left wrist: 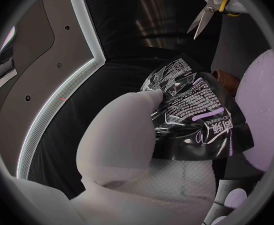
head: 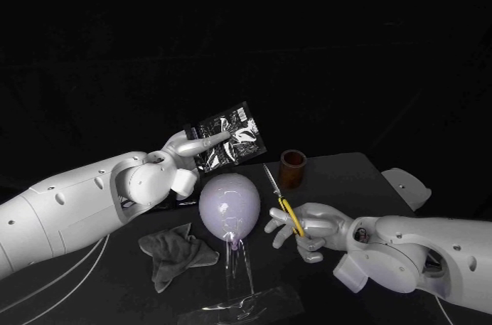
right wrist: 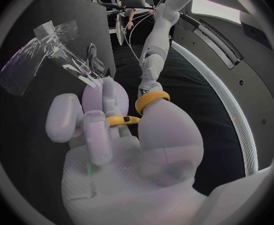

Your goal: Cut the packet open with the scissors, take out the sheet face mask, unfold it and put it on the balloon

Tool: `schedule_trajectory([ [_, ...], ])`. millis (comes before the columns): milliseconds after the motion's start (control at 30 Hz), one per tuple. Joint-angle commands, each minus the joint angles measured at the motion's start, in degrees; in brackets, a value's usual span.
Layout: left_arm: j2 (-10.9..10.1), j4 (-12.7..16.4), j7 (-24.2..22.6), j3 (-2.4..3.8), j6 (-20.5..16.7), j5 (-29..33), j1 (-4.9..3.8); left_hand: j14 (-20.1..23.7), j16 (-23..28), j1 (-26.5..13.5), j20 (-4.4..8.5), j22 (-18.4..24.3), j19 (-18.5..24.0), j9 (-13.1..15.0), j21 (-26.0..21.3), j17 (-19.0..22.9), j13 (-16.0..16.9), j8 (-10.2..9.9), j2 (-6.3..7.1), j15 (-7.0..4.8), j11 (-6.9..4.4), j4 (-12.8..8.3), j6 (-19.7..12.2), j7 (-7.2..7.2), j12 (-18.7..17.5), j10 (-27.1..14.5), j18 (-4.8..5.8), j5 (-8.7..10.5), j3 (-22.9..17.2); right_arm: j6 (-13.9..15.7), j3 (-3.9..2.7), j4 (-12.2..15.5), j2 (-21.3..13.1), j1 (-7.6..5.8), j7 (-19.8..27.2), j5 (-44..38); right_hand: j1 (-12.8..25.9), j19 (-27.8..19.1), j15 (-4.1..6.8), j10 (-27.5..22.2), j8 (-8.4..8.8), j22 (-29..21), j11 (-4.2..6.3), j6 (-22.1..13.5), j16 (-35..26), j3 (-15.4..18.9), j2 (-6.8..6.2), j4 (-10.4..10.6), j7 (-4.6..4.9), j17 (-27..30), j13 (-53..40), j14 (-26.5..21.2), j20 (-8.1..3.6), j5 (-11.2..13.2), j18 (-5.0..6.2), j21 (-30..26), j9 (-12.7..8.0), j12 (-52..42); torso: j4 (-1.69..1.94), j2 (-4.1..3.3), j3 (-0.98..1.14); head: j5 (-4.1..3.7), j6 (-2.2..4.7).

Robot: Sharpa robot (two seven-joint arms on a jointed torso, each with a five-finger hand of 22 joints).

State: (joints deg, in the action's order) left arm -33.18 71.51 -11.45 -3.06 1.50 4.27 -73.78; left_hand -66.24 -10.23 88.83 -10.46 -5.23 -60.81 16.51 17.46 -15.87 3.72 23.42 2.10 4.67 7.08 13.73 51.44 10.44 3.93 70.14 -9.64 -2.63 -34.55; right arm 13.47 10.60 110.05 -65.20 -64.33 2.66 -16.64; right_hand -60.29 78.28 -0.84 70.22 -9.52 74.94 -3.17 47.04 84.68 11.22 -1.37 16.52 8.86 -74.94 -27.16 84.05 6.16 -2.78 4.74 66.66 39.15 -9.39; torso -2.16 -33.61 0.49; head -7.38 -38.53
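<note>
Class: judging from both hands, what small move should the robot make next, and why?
Probably raise the right hand to bring the scissors to the packet: the left hand holds the packet up off the table, and the blades point toward it without touching.

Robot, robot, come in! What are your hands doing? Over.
Left hand holds packet up. Right hand holds scissors, blades clear of packet. Balloon between, bare.

In the left hand (head: 200, 146) the packet (head: 227, 138) is glossy black with white print. The scissors (head: 283, 200) in the right hand (head: 308, 232) have yellow handles and silver blades; between the two hands I see a pale lilac balloon (head: 229, 205).
</note>
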Motion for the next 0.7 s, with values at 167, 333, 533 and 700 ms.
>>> schedule_trajectory([
  [167, 0.15, 0.65, 0.4, 0.09, 1.04, -0.56, -0.1, -0.48, -0.29, -0.01, 0.03, -0.08, -0.47, 2.66, 0.2, -0.09, 0.06, 0.28, -0.33, 0.0, 0.06, -0.1, 0.03, 0.21, -0.16, 0.33, -0.92, -0.19, -0.27, 0.04, -0.06, -0.29, 0.21, -0.51, 0.3, -2.77, -0.15, 0.12, 0.93, 5.2, -0.33, 2.72, -1.04, 0.3, 0.15, 0.53, 0.78, -0.02, 0.11, -2.69, 0.12, 3.46, -0.26, 0.01, 0.51, -0.2, -0.16, 0.36, 0.03, 0.02, -0.03, 0.13, -0.08],
  [333, 0.03, 1.07, 0.62, 0.09, 1.63, -0.75, -0.1, -0.48, -0.29, -0.01, 0.03, -0.08, -0.47, 2.66, 0.2, -0.09, 0.06, 0.28, -0.33, 0.0, 0.06, -0.1, 0.03, 0.21, -0.16, 0.33, -0.92, -0.19, -0.27, 0.25, -0.09, -0.71, 0.39, -0.77, 0.35, -3.11, -0.29, -0.02, 0.93, 5.16, -0.39, 2.6, -1.05, 0.36, 0.09, 0.89, 0.92, -0.02, 0.11, -2.55, 0.24, 3.43, -0.27, 0.02, 0.56, -0.44, -0.28, 0.6, -0.01, 0.01, -0.03, 0.21, -0.05],
  [533, -0.02, 1.56, 0.55, 0.1, 2.32, -1.24, -0.09, -0.49, -0.29, 0.0, 0.07, -0.07, -0.51, 2.73, 0.22, -0.12, 0.06, 0.33, -0.27, -0.01, 0.05, -0.21, 0.02, 0.21, -0.17, 0.33, -0.92, -0.2, -0.31, 0.4, -0.12, -1.45, 1.07, -0.91, 0.37, -3.37, -0.55, -0.25, 0.89, 5.01, -0.43, 2.45, -1.11, 0.31, 0.07, 1.6, 1.22, -0.01, 0.17, -2.49, 0.52, 3.4, -0.26, 0.02, 0.62, -0.78, -0.56, 1.12, 0.02, -0.03, -0.08, 0.28, 0.03],
  [700, -0.03, 1.73, 0.59, 0.1, 2.54, -1.36, -0.08, -0.49, -0.28, 0.0, 0.08, -0.07, -0.52, 2.75, 0.22, -0.12, 0.05, 0.34, -0.26, -0.02, 0.05, -0.26, 0.01, 0.22, -0.18, 0.32, -0.92, -0.2, -0.32, 0.63, -0.13, -1.84, 1.24, -0.96, 0.4, -3.52, -0.59, -0.43, 0.88, 4.99, -0.43, 2.28, -1.12, 0.3, 0.09, 1.75, 1.29, -0.01, 0.18, -2.52, 0.58, 3.41, -0.25, 0.01, 0.7, -1.12, -0.61, 1.22, -0.04, -0.03, -0.09, 0.03, -0.03],
])
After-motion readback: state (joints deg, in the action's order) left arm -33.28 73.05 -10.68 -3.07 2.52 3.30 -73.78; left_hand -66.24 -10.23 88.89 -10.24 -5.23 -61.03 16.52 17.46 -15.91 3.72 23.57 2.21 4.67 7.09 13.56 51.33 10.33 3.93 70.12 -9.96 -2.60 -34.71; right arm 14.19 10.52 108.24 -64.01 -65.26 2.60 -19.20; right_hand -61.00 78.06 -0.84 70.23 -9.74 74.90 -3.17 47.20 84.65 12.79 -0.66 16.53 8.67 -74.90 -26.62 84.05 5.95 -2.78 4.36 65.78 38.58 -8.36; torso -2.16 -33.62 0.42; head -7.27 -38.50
